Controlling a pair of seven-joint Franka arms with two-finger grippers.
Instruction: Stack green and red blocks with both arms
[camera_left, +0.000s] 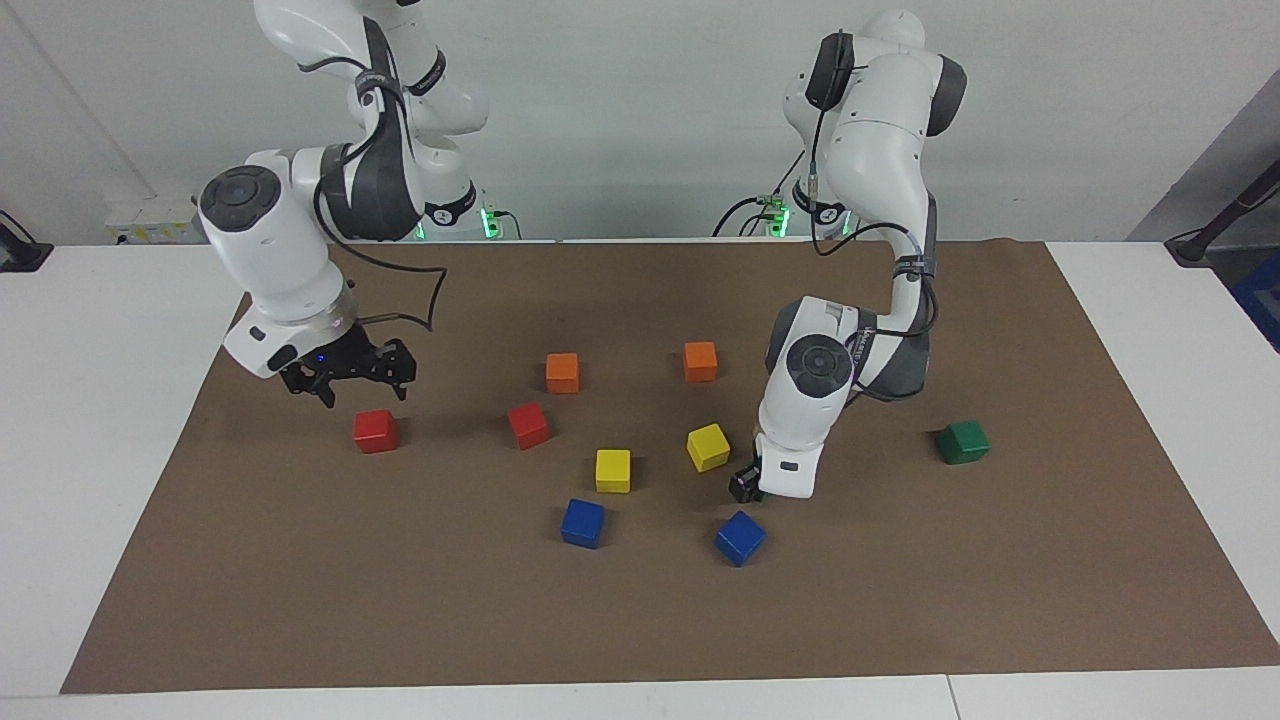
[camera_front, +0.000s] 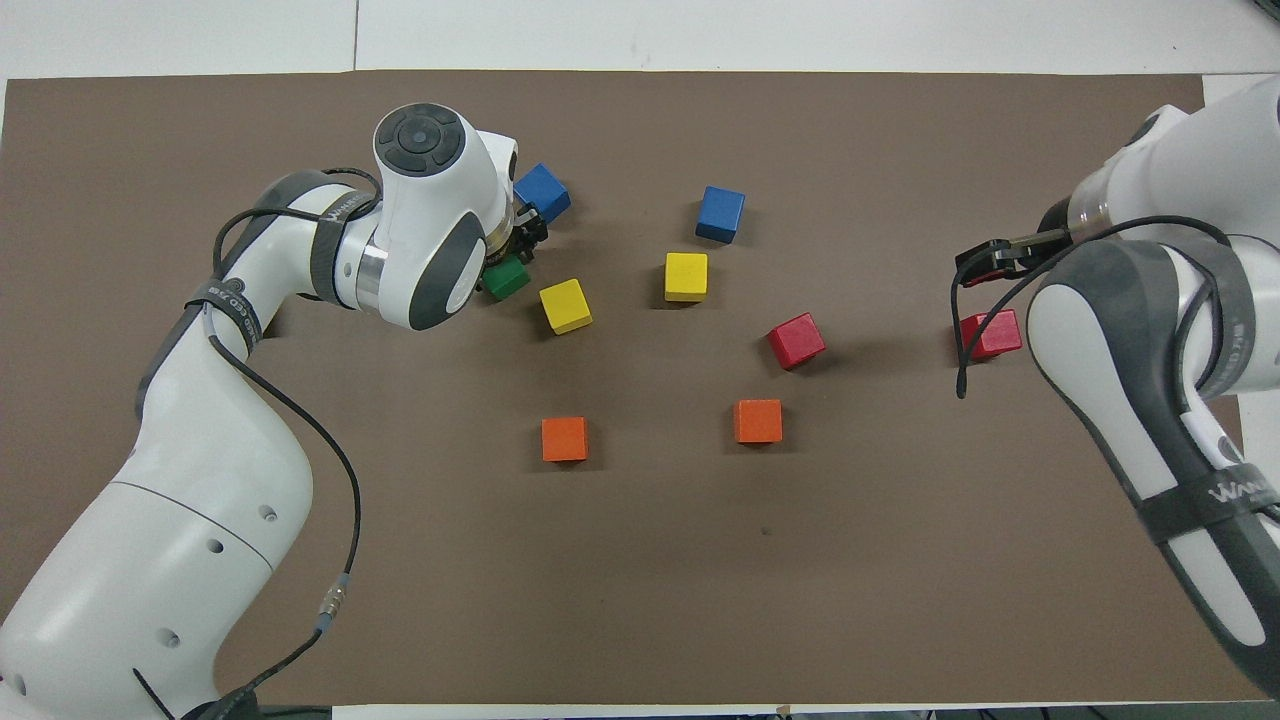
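Observation:
My right gripper (camera_left: 362, 392) (camera_front: 985, 262) hangs open and empty in the air over a red block (camera_left: 375, 430) (camera_front: 990, 333) at the right arm's end of the mat. A second red block (camera_left: 527, 424) (camera_front: 796, 340) lies nearer the middle. My left gripper (camera_left: 745, 487) (camera_front: 525, 232) is down at mat level at a green block (camera_front: 508, 280), which shows only partly from under the wrist in the overhead view. Another green block (camera_left: 963, 441) sits alone toward the left arm's end.
A brown mat (camera_left: 640, 620) covers the table. Two orange blocks (camera_left: 562, 372) (camera_left: 700, 361) lie nearer the robots. Two yellow blocks (camera_left: 613, 470) (camera_left: 708, 446) and two blue blocks (camera_left: 582, 522) (camera_left: 739, 537) lie farther out. One blue block (camera_front: 542, 192) sits close beside the left gripper.

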